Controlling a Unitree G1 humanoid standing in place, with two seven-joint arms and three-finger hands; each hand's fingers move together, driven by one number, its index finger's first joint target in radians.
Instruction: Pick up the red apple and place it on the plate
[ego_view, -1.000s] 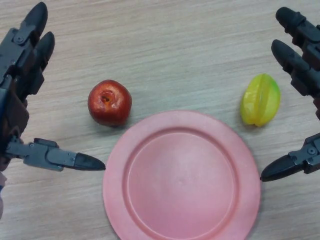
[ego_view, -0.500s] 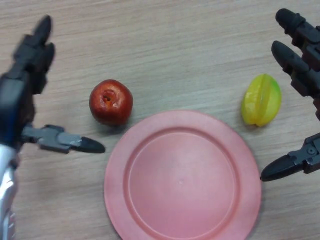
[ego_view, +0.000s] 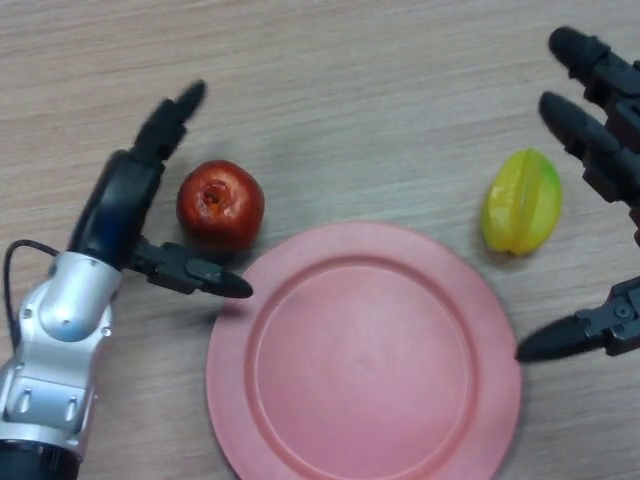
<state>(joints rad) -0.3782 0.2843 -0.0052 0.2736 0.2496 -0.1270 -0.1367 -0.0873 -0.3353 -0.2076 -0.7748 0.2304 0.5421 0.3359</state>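
The red apple (ego_view: 220, 204) sits on the wooden table, just off the far-left rim of the pink plate (ego_view: 300, 400). My left hand (ego_view: 125, 205) is open right beside the apple on its left. Its fingers reach past the apple's far side and its thumb (ego_view: 195, 273) lies along the near side, by the plate's rim. I cannot tell whether it touches the apple. My right hand (ego_view: 600, 140) is open at the right edge, its fingers beside a yellow starfruit and its thumb near the plate's right rim.
A yellow-green starfruit (ego_view: 521, 200) lies on the table right of the plate, close to my right hand. The plate holds nothing. The wooden table (ego_view: 350, 80) stretches away behind the fruit.
My left hand has moved right from the left edge and turned, so its fingers and thumb now bracket the apple. The forearm has come into view. The apple, plate, starfruit and right hand stayed put.
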